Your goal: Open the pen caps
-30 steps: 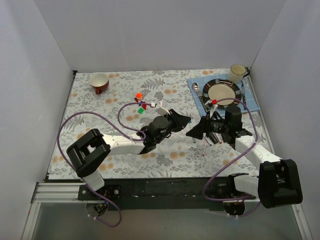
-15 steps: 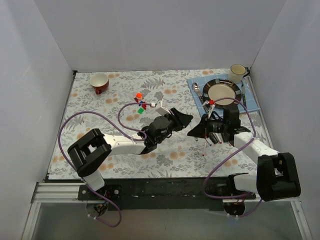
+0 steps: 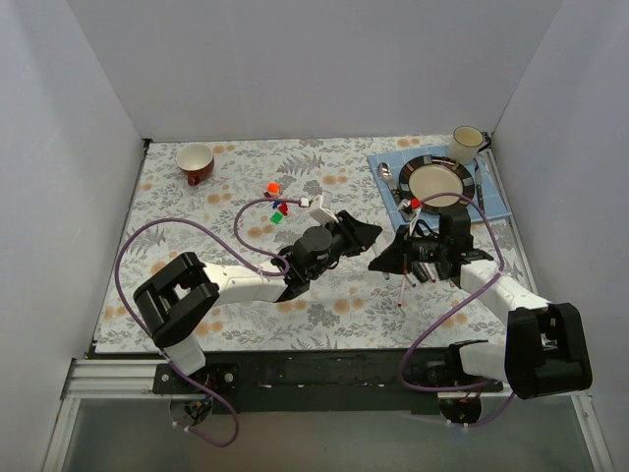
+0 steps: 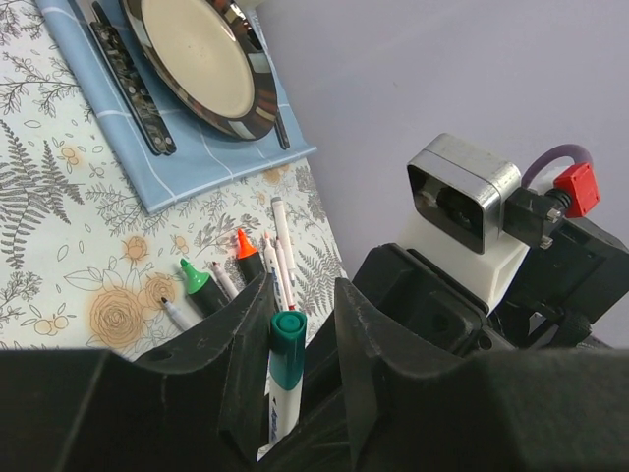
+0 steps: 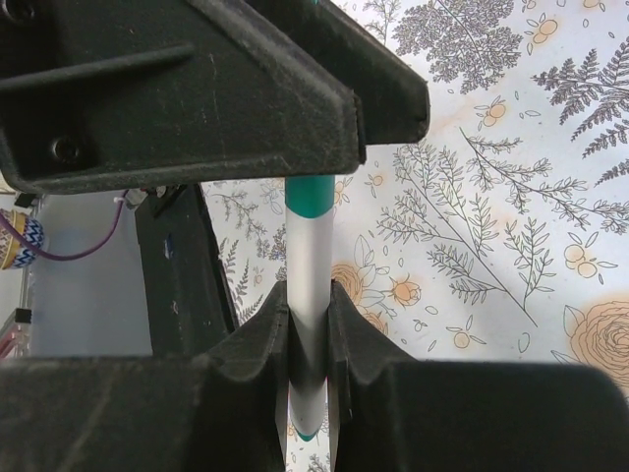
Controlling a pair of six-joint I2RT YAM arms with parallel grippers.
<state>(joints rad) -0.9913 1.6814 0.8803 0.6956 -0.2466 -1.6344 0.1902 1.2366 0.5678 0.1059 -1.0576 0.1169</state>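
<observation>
A white pen (image 4: 278, 398) with a teal pen cap (image 4: 286, 346) is held in the air between both grippers. My right gripper (image 5: 309, 295) is shut on the pen's white barrel (image 5: 310, 246), below the teal cap (image 5: 311, 195). My left gripper (image 4: 302, 295) stands around the cap. The cap leans on one finger (image 4: 246, 344), with a gap to the other, so these jaws are open. Both grippers meet mid-table, left gripper (image 3: 366, 234) and right gripper (image 3: 381, 262). Several uncapped pens (image 4: 257, 264) lie on the cloth. Loose caps lie together: orange (image 3: 272, 187), red (image 3: 282, 206), green (image 3: 277, 218).
A plate (image 3: 437, 182) on a blue placemat (image 3: 385, 162) with cutlery (image 3: 386, 173) sits at the back right, a cream mug (image 3: 467, 145) behind it. A red cup (image 3: 196, 163) stands at the back left. White walls enclose the table.
My right gripper has closed on the pen's barrel. My left gripper, shut on the pen a second ago, has loosened around the cap. Both arms have shifted slightly.
</observation>
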